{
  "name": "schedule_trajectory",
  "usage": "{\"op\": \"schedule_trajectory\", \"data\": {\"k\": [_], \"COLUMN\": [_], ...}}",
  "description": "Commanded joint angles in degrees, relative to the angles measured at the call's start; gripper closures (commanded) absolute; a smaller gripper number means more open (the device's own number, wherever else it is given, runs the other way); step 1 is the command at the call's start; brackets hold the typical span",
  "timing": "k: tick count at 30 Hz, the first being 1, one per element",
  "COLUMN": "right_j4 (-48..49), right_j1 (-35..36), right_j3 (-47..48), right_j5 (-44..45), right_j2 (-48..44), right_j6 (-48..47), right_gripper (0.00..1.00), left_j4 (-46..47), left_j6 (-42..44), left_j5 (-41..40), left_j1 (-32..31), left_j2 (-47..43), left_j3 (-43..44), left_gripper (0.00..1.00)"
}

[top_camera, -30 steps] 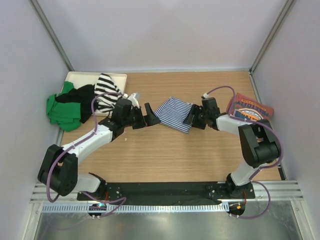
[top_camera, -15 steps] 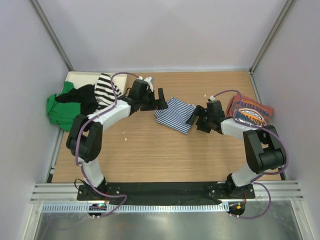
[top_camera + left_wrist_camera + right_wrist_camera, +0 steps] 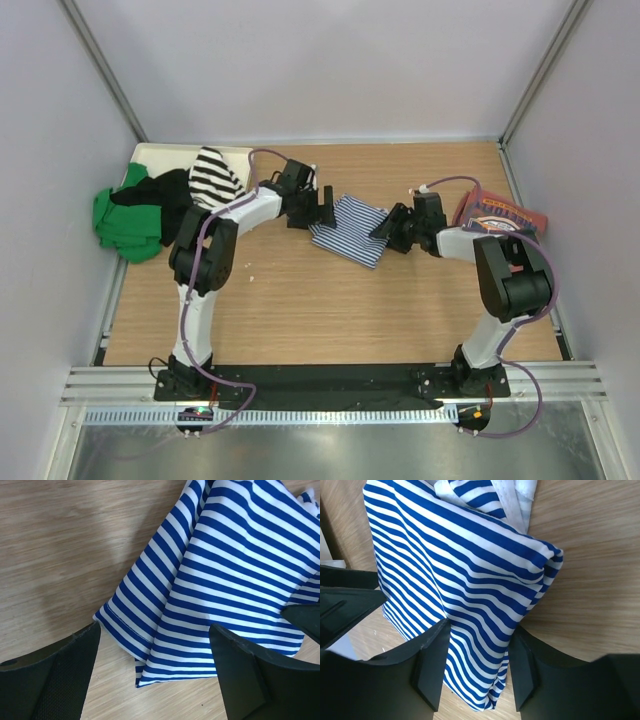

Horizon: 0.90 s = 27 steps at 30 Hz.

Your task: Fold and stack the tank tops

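As it lies folded, striped tank top (image 3: 348, 228) creases softly.

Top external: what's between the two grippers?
The folded striped tank top lies between the left gripper and the right gripper, as the top view shows. Each wrist view shows its stripes up close.

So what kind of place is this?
Likely a robot lab test cell, not a home: plain white panels wall in a wooden table, with the left arm and right arm bolted to a black base plate.
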Motion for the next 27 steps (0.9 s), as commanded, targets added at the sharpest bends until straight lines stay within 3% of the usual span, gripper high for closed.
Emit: {"op": "schedule_trajectory", "data": {"k": [1,11,14,15,18,21,27], "right_j4": [-0.6,-1.5,-2.3,-4.1,-7.4,-14.7,-27.6], "right_j1": [0.1,0.1,0.1,0.2,0.1,-0.7,-1.7], "right_j3": [1.1,1.7,2.7,3.2,4.1,5.1,8.4], "right_j5": [-0.7,-0.7,-1.7,-1.5,2.7,9.0,28.1], "right_j2": [2.3,2.6,3.0,3.0,0.2,-4.8,-13.5], "right_j6": [0.0,-0.8,-1.5,-2.6,-5.1,-8.3,-12.1], "right_gripper": [0.46,0.54,0.53,0.47,0.32,0.23,0.21], "left_j4": [-1.1,2.3,2.8,2.7,3.3,5.2,7.1], "left_j6": [1.3,-2.7,-3.7,-4.0,-5.4,-6.9,-8.1], "left_j5": [3.9,9.6,9.6,9.6,8.9,6.8,4.2], "left_j1": [0.5,2.1,2.2,2.2,2.3,2.5,4.0], "left_j2": [0.2,3.3,3.7,3.7,2.5,-0.4,-5.7], "left_j3": [2.1,0.5,0.1,-0.1,-1.9,-6.5,-12.9], "left_gripper": [0.12,0.32,0.48,0.6,0.76,0.84,0.88]}}
